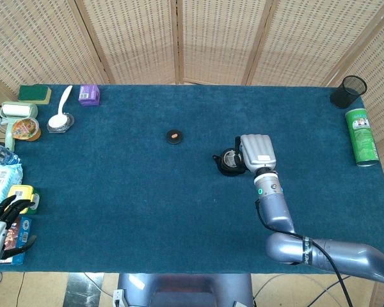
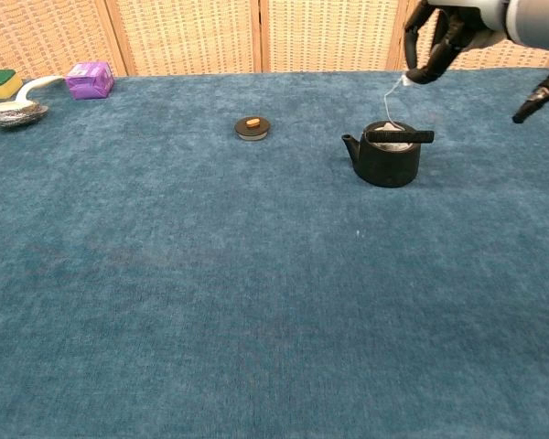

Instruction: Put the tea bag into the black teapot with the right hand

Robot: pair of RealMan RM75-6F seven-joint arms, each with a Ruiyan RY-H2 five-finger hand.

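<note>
Woven rattan screen panels (image 1: 141, 38) behind — wood-framed; blue-carpeted table (image 1: 147, 192).

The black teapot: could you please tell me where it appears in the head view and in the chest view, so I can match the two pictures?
Head view: the black teapot sits right of centre, just left of the right hand.
Chest view: it stands in the upper right, below the right hand.
Shared landmark: the round black lid lies to the teapot's left in both views.
</note>
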